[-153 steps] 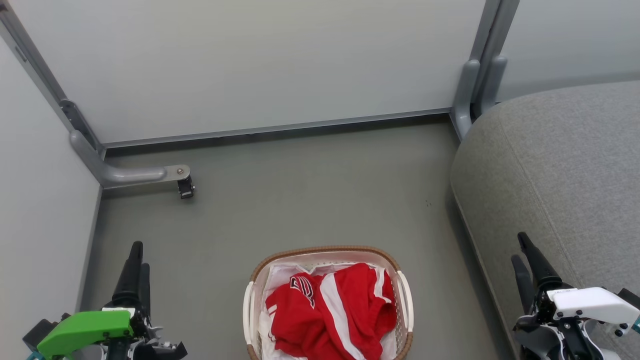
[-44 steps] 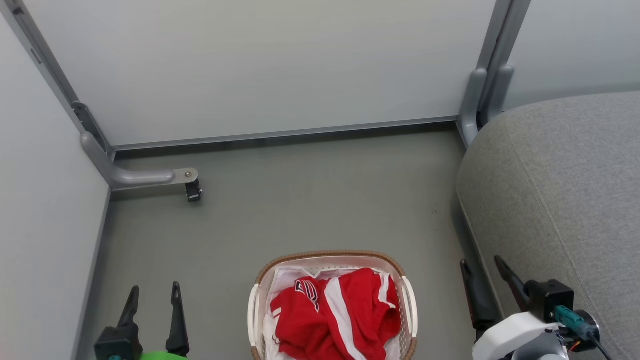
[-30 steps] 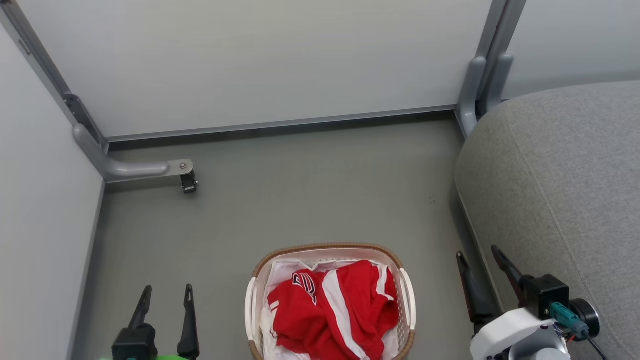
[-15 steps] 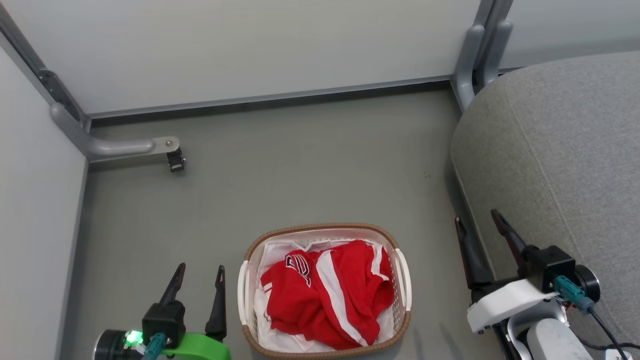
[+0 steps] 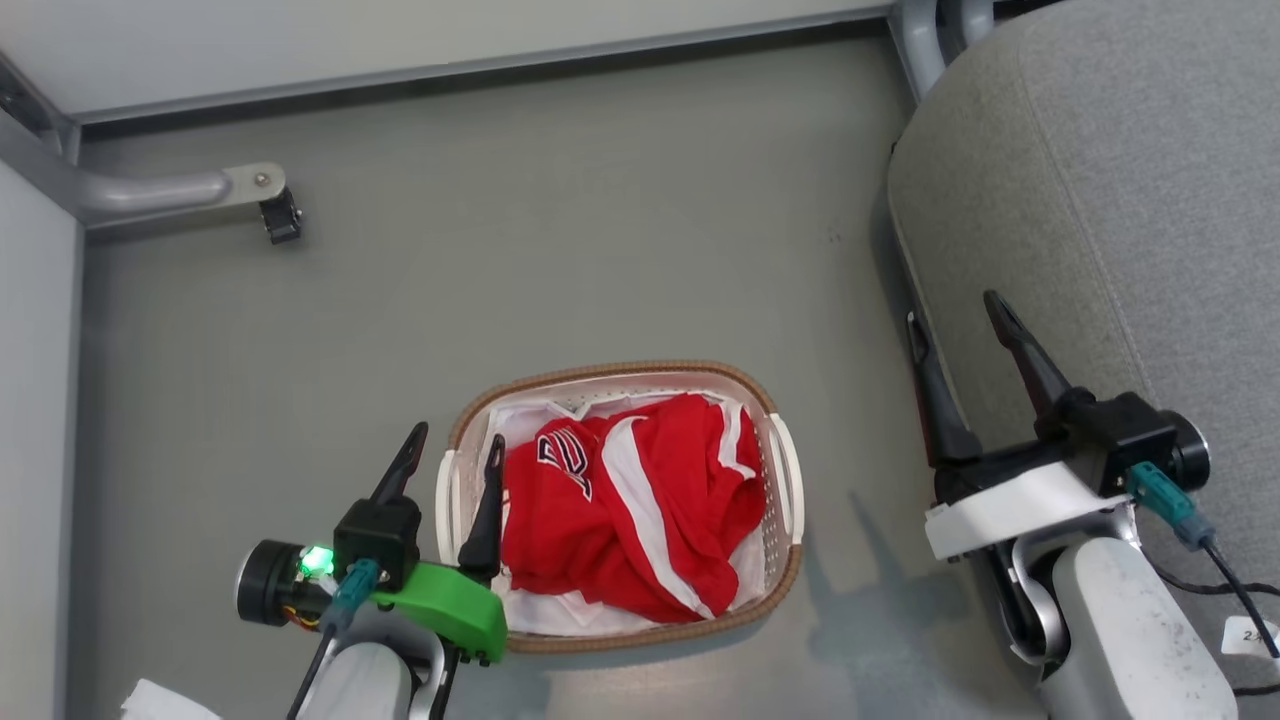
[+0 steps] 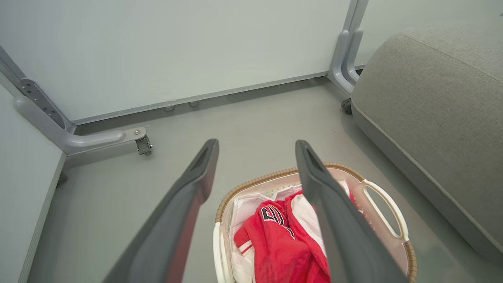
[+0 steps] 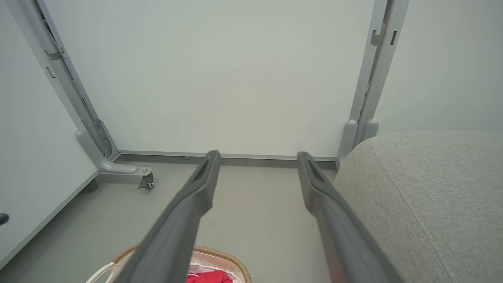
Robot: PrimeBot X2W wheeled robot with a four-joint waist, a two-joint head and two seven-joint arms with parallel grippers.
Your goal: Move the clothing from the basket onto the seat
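Red clothing (image 5: 640, 500) with white stripes lies bunched in the white basket (image 5: 783, 470) with a brown woven rim, on the grey floor. One red piece shows black-and-white lettering (image 6: 275, 215). The basket (image 6: 383, 204) holds a white liner under the clothing (image 6: 283, 247). My left gripper (image 5: 456, 438) stands open over the basket's left rim, one finger above the floor, the other above the basket's inside. My right gripper (image 5: 952, 308) stands open to the right of the basket, beside the grey seat (image 5: 1130, 200). The left gripper (image 6: 255, 145) and right gripper (image 7: 255, 157) hold nothing.
Pale partition panels close off the far side and the left. A grey metal foot with a small caster (image 5: 280, 215) juts onto the floor at the far left. Another grey partition post (image 5: 925, 30) stands by the seat's far corner. Open floor lies beyond the basket.
The head camera has tipped down, so the whole picture slid upward. Both arms have reached forward; the left gripper now hangs over the basket's left rim. The clothing lies as before.
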